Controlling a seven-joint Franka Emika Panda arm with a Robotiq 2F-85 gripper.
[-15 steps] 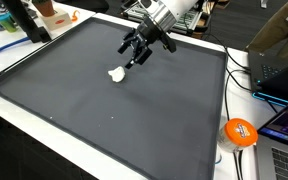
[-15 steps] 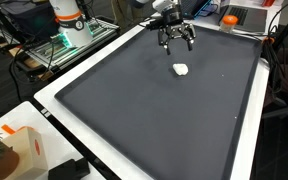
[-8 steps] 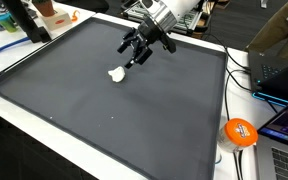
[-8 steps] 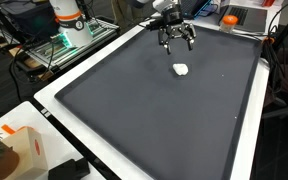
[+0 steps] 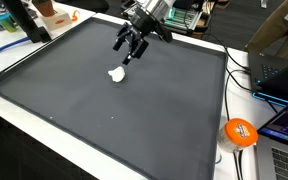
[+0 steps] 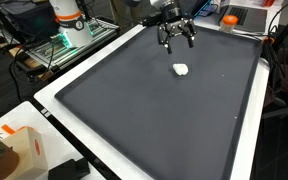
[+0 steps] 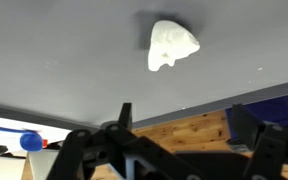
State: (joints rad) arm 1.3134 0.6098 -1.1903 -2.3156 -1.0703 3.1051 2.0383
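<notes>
Wrist view: the white lump (image 7: 171,45) lies in the upper middle of the frame on the dark mat (image 7: 44,50). It is blunt and shows no clear long axis. The gripper (image 7: 182,112) comes in from the bottom edge with its fingers spread wide and nothing between them. The lump lies ahead of the gap, a little left of its middle. In both exterior views the gripper (image 5: 127,55) (image 6: 177,42) hangs above the mat, near the lump (image 5: 116,73) (image 6: 181,69) but not touching it.
</notes>
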